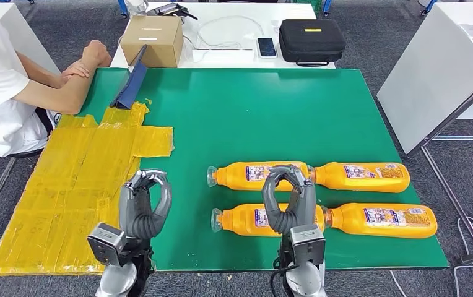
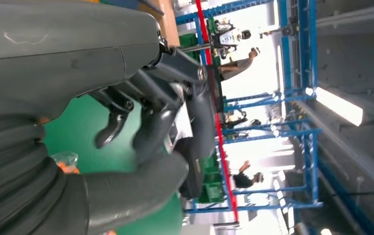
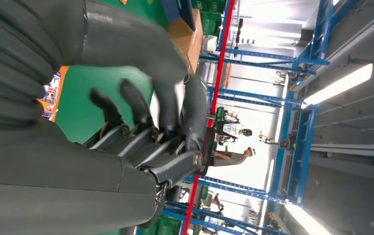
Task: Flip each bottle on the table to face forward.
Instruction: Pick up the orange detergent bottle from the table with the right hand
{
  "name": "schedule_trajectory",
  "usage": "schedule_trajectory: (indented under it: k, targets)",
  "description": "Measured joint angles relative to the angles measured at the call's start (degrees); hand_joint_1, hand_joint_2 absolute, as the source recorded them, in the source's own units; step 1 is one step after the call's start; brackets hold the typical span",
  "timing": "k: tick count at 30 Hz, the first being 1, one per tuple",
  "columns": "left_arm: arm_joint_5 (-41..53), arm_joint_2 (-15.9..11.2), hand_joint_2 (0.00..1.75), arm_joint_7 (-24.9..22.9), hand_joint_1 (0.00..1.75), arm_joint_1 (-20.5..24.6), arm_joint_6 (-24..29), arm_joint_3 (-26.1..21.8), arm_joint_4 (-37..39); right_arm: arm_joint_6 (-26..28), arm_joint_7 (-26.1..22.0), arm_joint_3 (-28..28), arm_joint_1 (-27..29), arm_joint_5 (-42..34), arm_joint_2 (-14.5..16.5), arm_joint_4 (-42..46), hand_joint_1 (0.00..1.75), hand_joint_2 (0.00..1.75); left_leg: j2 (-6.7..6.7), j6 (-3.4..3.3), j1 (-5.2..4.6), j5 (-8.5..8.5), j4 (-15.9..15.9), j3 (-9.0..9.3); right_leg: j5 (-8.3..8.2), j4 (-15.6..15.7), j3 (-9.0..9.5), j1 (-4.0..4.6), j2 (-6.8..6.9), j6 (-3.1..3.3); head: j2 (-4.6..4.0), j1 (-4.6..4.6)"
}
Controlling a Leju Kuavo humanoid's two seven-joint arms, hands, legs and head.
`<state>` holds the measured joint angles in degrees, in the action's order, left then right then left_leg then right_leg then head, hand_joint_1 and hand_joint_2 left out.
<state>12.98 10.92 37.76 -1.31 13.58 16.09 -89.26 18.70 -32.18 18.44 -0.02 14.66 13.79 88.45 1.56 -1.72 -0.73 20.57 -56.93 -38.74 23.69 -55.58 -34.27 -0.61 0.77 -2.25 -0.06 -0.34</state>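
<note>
**Four orange bottles lie in two rows on green desk**

Four orange bottles rest on their sides in the lower right of the head view, on a green desk [image 1: 252,111]. The upper row holds the upper-left bottle [image 1: 246,175] and the upper-right bottle [image 1: 363,177]; below them lie the lower-left bottle [image 1: 246,219] and the lower-right bottle [image 1: 382,220]. Each left-hand bottle points its clear neck toward the frame's left, and the necks of the right-hand pair meet the bases of the left-hand pair behind the robot's right arm. Printed labels face up on all four.

The right robot hand [image 1: 290,198] hovers at lower centre, over the spot where the four bottles come together, its fingers curled in an arch with nothing grasped. The left robot hand [image 1: 144,204] hangs at lower left, above the edge where the green surface meets a patch of yellow tape [image 1: 79,185], its fingers likewise curled around nothing.

At upper left a person's forearms [image 1: 67,80] rest on the desk's corner, beside a blue folder [image 1: 132,83]. Across the top of the frame a white table carries a cardboard box [image 1: 153,40], a phone [image 1: 267,46] and a black case [image 1: 311,40].
</note>
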Motion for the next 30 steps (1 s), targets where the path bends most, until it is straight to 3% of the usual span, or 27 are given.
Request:
schedule_trajectory:
  k: [8,23,26,30]
  targets:
    - [0.21,-0.15,1.75,-3.17,0.00,1.62,-0.38,-1.07,0.69,3.26,7.27,-0.25,-3.33,11.84,-1.49,-2.49,0.00,1.75,0.00,0.00,0.00,-0.01,0.00,0.01,0.01,0.00,0.00,0.00,0.00,0.01,0.00,0.02]
    - [-0.22,-0.50,1.75,-3.51,0.00,2.33,-0.83,-2.26,1.38,3.59,8.43,-0.69,-5.13,13.59,-3.12,-5.14,0.00,1.75,-0.01,0.00,0.00,0.01,0.00,0.00,0.02,0.00,0.00,0.00,0.00,0.01,-0.01,0.01]
    - [-0.69,-0.50,1.75,-4.07,0.00,2.45,-1.46,-2.76,1.58,3.76,12.24,-0.67,-6.07,19.30,-3.88,-6.09,0.00,1.75,0.00,0.00,0.00,0.01,0.00,0.00,0.02,0.00,0.00,0.00,0.00,0.01,-0.01,-0.01]
    - [-1.39,-0.49,1.75,-5.23,0.00,2.99,-3.57,-4.00,1.93,4.01,20.13,-0.70,-9.97,33.19,-6.02,-10.72,0.00,1.75,0.00,-0.03,0.00,-0.02,0.00,0.00,0.00,0.00,0.01,0.00,0.00,0.01,0.01,0.01]
